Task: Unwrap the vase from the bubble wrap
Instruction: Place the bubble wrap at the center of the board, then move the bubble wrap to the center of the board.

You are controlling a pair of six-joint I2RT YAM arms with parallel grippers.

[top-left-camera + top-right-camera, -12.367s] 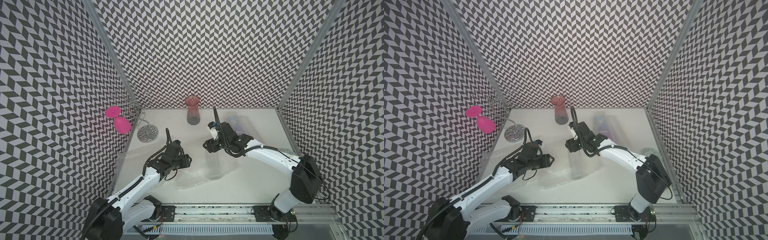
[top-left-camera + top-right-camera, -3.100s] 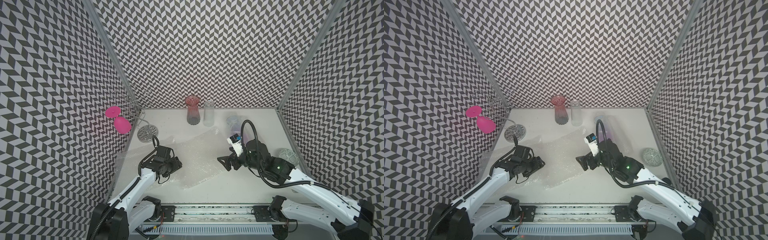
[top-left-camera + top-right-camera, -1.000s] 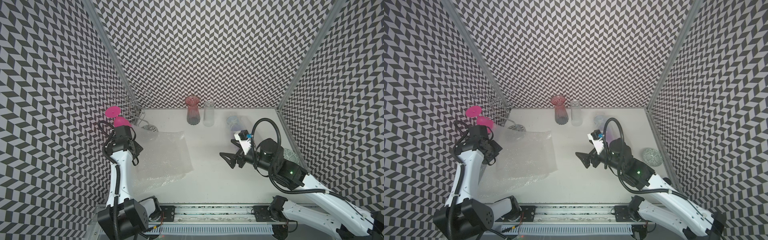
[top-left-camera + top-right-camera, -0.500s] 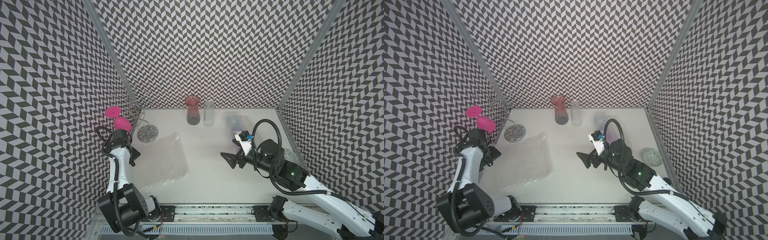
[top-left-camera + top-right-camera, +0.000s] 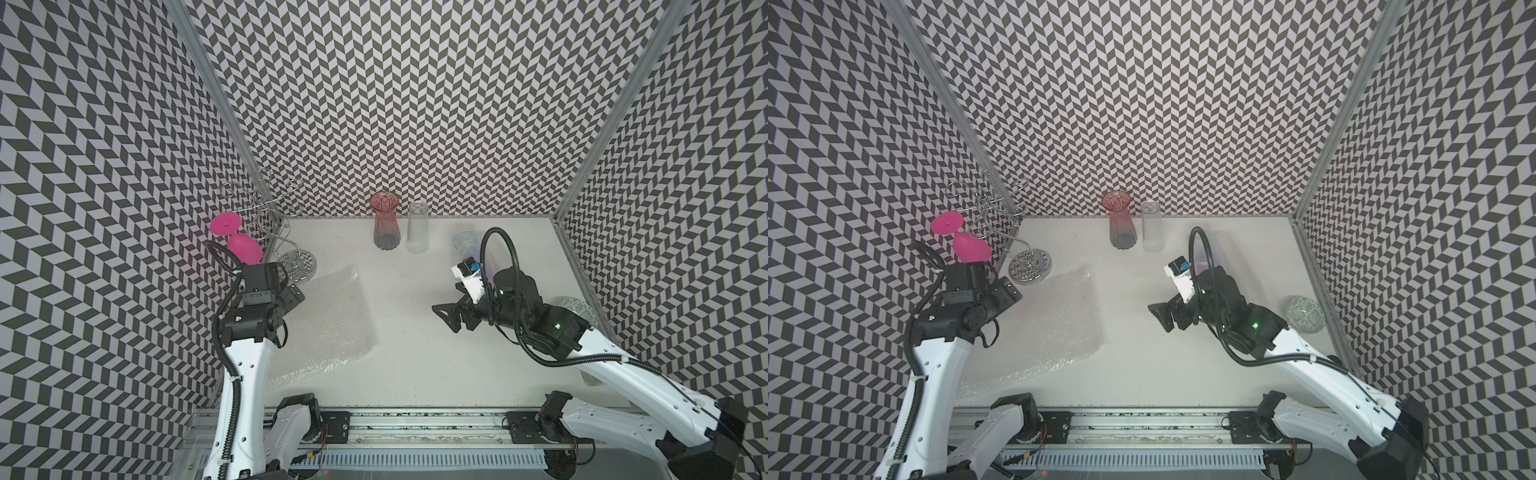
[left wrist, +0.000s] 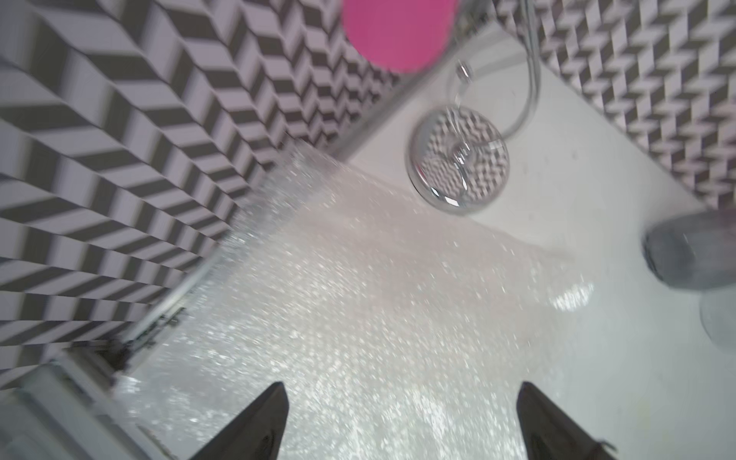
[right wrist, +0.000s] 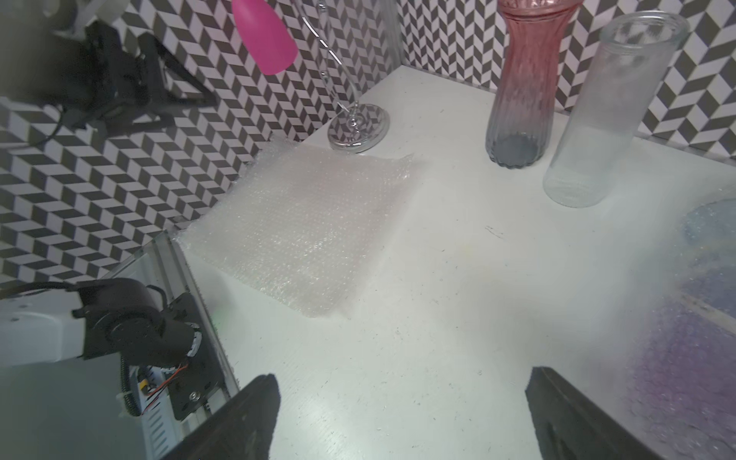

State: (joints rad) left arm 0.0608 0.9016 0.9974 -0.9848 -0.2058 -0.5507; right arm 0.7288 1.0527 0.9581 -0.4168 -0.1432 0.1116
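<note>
L fingers (image 6: pixel 259 426) wide open, empty, above bubble wrap (image 5: pixel 328 328) at bench's (image 5: pixel 415 353) 9 o'clock; R fingers (image 7: pixel 247 418) wide open, empty.

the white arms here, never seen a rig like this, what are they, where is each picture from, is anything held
They are two robot arms mounted at the near edge of a white table. Two pictures look down from overhead, nearly alike; two come from wrist cameras. The left gripper and right gripper, two-fingered claws, are both open and empty. On the table: a flat sheet of clear bubble wrap, an upright pink ribbed glass vase, a clear glass cylinder and a purplish bundle in bubble wrap.
</note>
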